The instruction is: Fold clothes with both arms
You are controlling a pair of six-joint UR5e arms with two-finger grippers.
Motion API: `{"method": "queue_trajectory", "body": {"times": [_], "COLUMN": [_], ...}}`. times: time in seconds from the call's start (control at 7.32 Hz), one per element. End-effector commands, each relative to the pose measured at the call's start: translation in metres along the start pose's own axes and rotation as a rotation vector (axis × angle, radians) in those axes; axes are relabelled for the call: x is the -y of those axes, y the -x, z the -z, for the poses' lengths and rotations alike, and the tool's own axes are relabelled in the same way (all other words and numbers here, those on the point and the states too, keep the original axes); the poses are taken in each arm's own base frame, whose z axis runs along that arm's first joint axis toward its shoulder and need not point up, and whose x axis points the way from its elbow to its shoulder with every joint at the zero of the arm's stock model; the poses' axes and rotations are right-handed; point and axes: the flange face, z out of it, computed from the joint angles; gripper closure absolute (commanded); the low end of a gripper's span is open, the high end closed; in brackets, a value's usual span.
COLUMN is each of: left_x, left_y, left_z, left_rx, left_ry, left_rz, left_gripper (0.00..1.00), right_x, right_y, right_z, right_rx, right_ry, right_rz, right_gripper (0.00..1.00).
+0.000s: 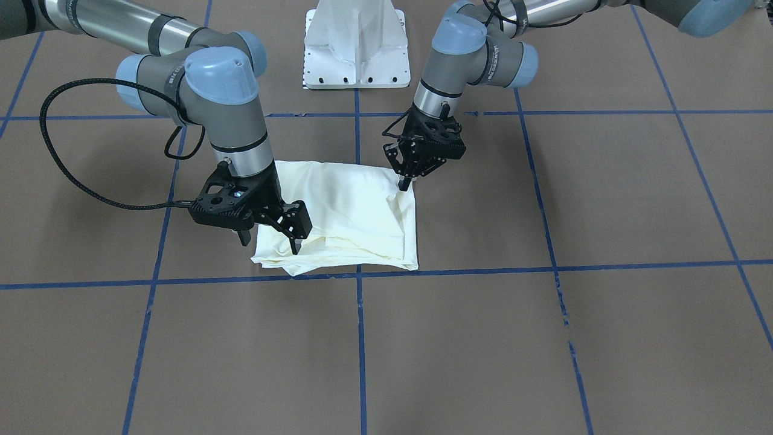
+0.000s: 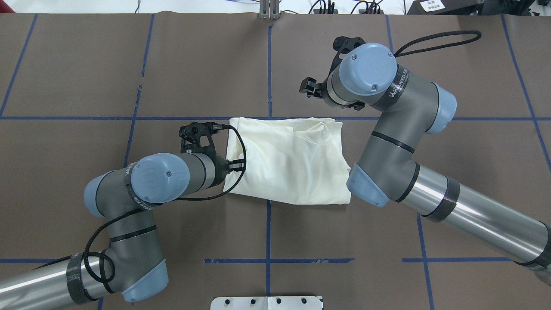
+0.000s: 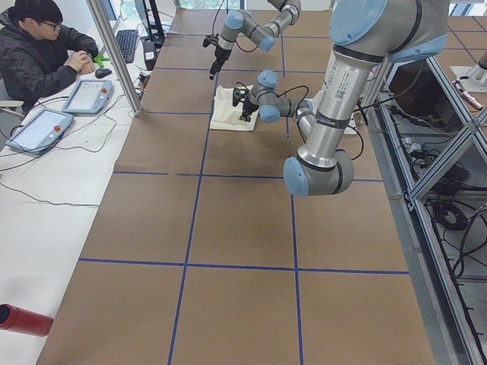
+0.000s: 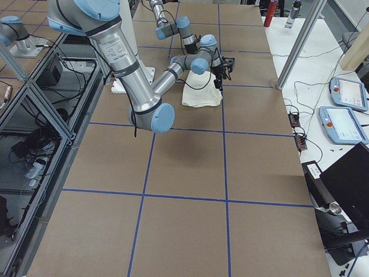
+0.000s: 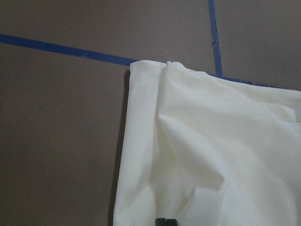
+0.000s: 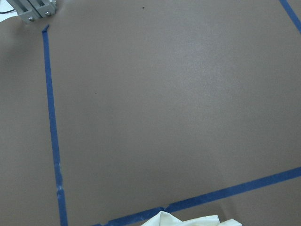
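Shirt [image 1: 350, 211]: folded to a rough rectangle, plain cream side up, mid-table [image 1: 543, 338], far edge along a blue tape line. Long axis runs across, arm to arm.

Left pincer [image 1: 403, 183]: fingers together at the shirt's left edge, toward the robot's end. Creases converge on the tip, but it is shut above the cloth, holding nothing.

Right pincer [image 1: 270, 241]: fingers apart over the far right corner, one over cloth, one off it. Not yet gripping.

Judgement: the pincers sit diagonally opposite. The next fold turns on both closing on the cloth.
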Motion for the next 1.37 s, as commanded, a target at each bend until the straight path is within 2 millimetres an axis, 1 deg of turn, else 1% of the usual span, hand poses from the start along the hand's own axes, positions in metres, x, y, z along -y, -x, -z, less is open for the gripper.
{"method": "queue_trajectory", "body": {"times": [0.0, 0.14, 0.41, 0.55, 0.82, 0.96, 1.09, 1.23], "left_x": [0.001, 0.005, 0.004, 0.002, 0.001, 0.001, 0.001, -0.007], "left_y": [-0.008, -0.018, -0.015, -0.010, -0.010, -0.012, -0.015, -0.017], "left_z": [0.009, 0.011, 0.003, -0.008, -0.009, -0.009, -0.008, -0.009], "left_rx": [-0.024, -0.032, -0.007, 0.014, 0.016, 0.011, 0.005, 0.000], "left_ry": [0.000, -0.006, -0.001, 0.002, 0.004, 0.005, 0.005, 0.015], "left_rz": [-0.007, -0.004, -0.003, -0.003, -0.004, -0.003, -0.002, -0.006], "left_gripper": [0.51, 0.45, 0.42, 0.42, 0.43, 0.46, 0.58, 0.83], "right_x": [0.000, -0.001, -0.001, -0.001, -0.003, -0.004, -0.004, -0.005], "right_y": [0.000, 0.000, -0.001, -0.003, -0.004, -0.005, -0.006, -0.007], "right_z": [0.000, -0.001, -0.001, -0.002, -0.003, -0.002, -0.002, -0.003], "right_rx": [0.000, 0.000, -0.002, -0.003, -0.005, -0.005, -0.005, -0.006], "right_ry": [0.000, 0.001, -0.001, 0.001, 0.002, 0.002, 0.002, 0.004], "right_rz": [0.000, 0.001, 0.000, 0.000, 0.000, -0.002, -0.002, -0.002], "right_gripper": [0.00, 0.00, 0.00, 0.00, 0.00, 0.00, 0.00, 0.00]}}
